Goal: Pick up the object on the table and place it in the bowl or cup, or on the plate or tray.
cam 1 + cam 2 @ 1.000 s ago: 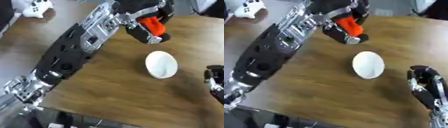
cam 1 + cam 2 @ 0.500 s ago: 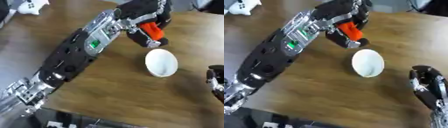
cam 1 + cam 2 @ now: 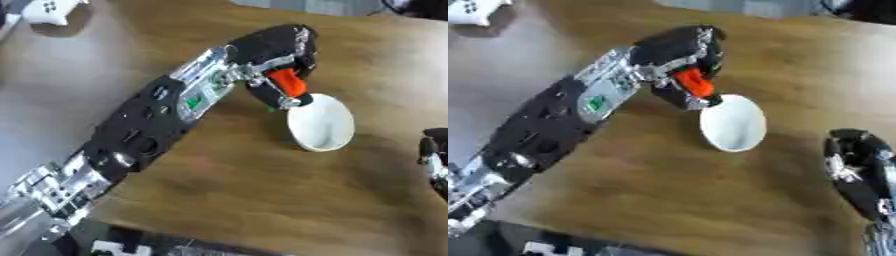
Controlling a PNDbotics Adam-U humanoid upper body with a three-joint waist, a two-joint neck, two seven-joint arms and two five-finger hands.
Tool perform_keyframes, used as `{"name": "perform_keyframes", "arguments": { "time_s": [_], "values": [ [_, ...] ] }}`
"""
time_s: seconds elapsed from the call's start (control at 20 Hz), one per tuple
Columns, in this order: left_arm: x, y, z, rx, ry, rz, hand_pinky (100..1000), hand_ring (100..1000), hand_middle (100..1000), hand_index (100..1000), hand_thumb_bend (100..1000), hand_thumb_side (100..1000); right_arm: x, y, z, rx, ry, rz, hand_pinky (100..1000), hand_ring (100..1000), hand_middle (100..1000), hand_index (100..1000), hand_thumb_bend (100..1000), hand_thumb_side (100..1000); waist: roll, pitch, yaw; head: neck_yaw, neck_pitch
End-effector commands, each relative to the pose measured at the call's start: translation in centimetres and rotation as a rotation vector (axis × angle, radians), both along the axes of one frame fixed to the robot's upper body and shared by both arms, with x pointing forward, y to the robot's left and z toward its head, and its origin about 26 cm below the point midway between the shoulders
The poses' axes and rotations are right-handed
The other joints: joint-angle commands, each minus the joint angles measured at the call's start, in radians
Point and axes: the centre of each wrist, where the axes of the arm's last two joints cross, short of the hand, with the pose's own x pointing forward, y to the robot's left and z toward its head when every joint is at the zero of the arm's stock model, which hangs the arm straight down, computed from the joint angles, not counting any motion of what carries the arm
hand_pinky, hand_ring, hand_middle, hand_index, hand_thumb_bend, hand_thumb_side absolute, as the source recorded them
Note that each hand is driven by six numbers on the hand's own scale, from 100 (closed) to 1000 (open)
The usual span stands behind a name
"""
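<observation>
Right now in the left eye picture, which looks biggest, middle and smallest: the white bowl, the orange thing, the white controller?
1. White bowl, biggest.
2. White controller, partly cut off.
3. Orange thing, partly hidden in the left hand.

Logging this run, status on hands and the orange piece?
Left robot hand shut on orange object, at far left rim of white bowl, not released. Right robot hand idle at right edge. Nothing blocking the bowl.
</observation>
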Motion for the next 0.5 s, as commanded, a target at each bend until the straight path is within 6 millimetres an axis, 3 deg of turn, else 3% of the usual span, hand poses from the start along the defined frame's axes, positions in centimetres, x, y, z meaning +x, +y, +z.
{"name": "perform_keyframes", "arguments": {
  "time_s": [0.05, 0.5],
  "values": [
    [0.6, 0.0, 0.1, 0.037, -0.032, -0.005, 878, 203, 178, 250, 314, 100, 0.3, -0.4, 1.1, -0.01, -0.035, 0.004, 134, 369, 433, 667, 292, 298, 0.004, -0.011, -0.004, 0.011, -0.011],
    [1.7, -0.6, -0.5, 0.161, -0.049, -0.058, 914, 203, 177, 256, 313, 100, 0.2, -0.5, 1.0, -0.02, -0.028, 0.011, 135, 369, 433, 668, 288, 297, 0.016, -0.016, -0.009, 0.009, -0.001]
  ]
}}
